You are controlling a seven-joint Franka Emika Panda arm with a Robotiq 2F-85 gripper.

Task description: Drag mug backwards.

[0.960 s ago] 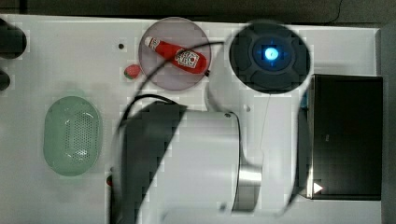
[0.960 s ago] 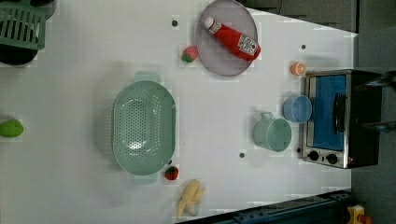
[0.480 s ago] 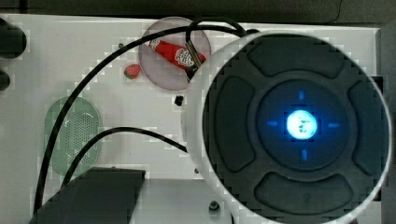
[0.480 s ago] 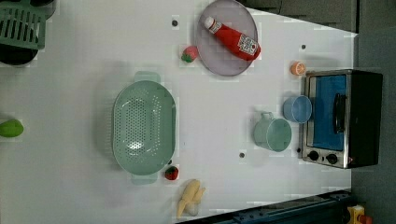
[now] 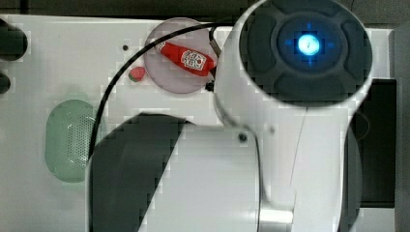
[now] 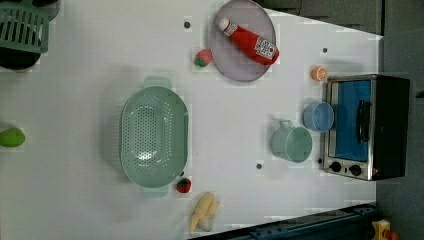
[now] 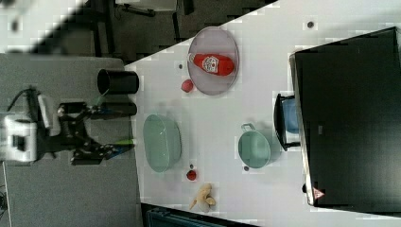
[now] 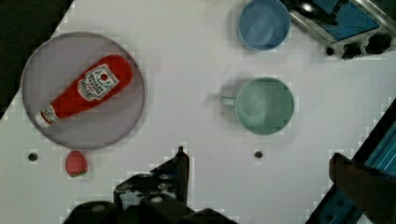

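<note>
The mug (image 6: 292, 144) is teal-green with a small handle. It stands upright on the white table (image 6: 90, 60), close to the toaster oven (image 6: 367, 125). The right view shows the mug (image 7: 254, 149) in front of the oven's dark side. From the wrist view I look straight down on the mug (image 8: 264, 106). My gripper (image 8: 258, 156) hangs high above the table, open, with its dark fingers (image 8: 182, 163) spread wide and nothing between them. The mug lies far below them. The white arm (image 5: 290, 121) covers the mug in the top view.
A light-blue cup (image 6: 318, 116) sits between the mug and the oven. A grey plate (image 6: 220, 45) holds a ketchup bottle (image 6: 250, 41), with a strawberry (image 6: 202, 57) beside it. A pale-green perforated basket (image 6: 154, 136), a second strawberry (image 6: 183, 185) and a banana (image 6: 204, 212) lie to the left view's left.
In the top view the arm has swung, and its round blue-lit cap has shifted up and to the top view's right. The objects on the table have not moved.
</note>
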